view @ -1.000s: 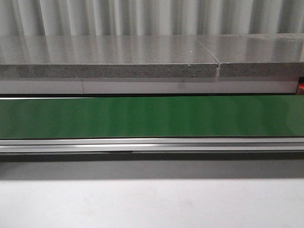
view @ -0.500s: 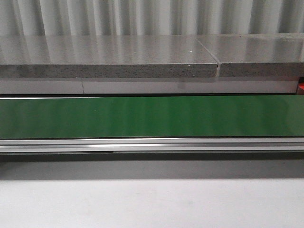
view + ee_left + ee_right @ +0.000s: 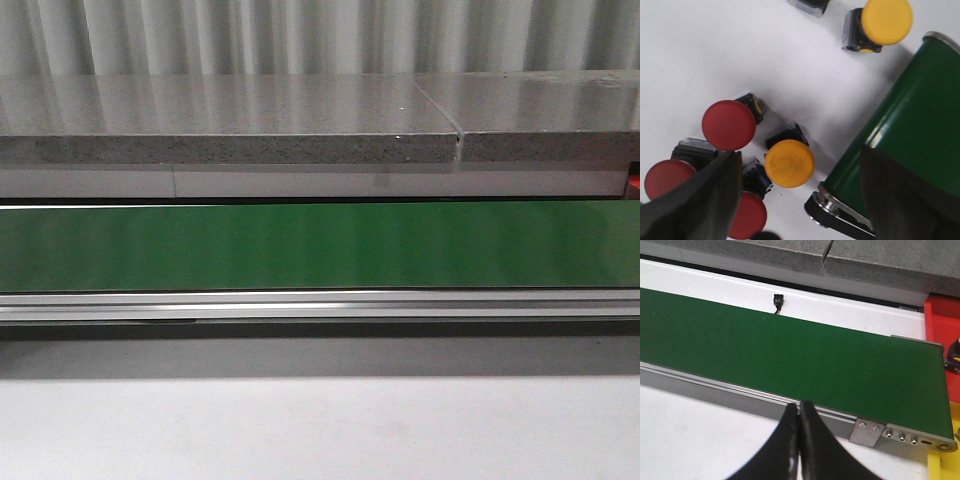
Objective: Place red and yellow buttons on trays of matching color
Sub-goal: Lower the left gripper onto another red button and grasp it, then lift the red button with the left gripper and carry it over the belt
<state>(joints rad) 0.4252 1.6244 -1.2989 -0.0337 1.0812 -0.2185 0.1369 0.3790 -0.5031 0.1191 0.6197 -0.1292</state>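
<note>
Front view shows no change vs. the two earlier front shots: green conveyor belt bare, no button on it, neither arm in frame, but the sort is already under way w/ button parts in the red and yellow trays. Left tool hangs over the button pile on the white surface at the belt's left end, fingers spread wide and holding nothing; one finger overlaps a red button in the picture, contact can't be told. Between the fingers sits a yellow button, cap up, black base behind it, just beside the belt's end roller. Red buttons cluster next to it: one red button fully visible, another red button partly behind a finger, a third red button at the frame edge. A second yellow button lies well apart. Right tool is pinched closed, tips touching, empty, hovering at the near edge of the belt toward its right end. Past that end a red tray shows w/ a dark button part on it, partly cropped; a yellow tray corner sits nearer. Judgement: yellow button between the left fingers is the likely next grab.
</note>
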